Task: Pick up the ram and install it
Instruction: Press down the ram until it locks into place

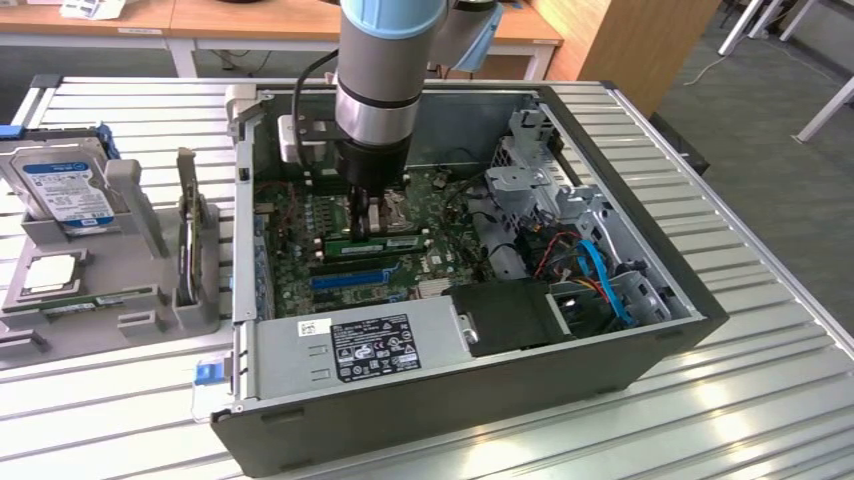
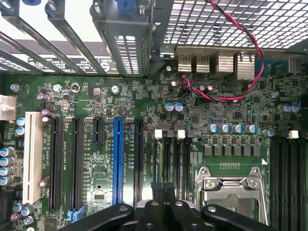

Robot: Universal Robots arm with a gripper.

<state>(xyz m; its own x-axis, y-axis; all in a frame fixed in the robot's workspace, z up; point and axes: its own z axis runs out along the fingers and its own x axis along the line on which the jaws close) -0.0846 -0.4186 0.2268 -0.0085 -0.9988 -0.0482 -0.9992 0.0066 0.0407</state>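
Inside the open computer case [image 1: 641, 330], the ram [image 1: 378, 243] shows as a long green stick with dark chips, lying along the motherboard's memory slots. My gripper [image 1: 376, 212] hangs straight down just above it, at the end of the grey arm. In the wrist view the gripper [image 2: 163, 185] is shut, its black fingertips [image 2: 156, 192] pressed together with nothing visible between them. They hover over the black memory slots [image 2: 171, 159] with white end clips. Whether the fingertips touch the ram I cannot tell.
The CPU socket [image 2: 230, 185] sits right beside the slots, and a blue expansion slot [image 2: 118, 161] lies on the other side. The power supply [image 1: 360, 345] and drive cage [image 1: 534, 185] crowd the case. A grey fixture [image 1: 120, 310] with a blue-labelled hard drive [image 1: 60, 185] stands at the exterior view's left.
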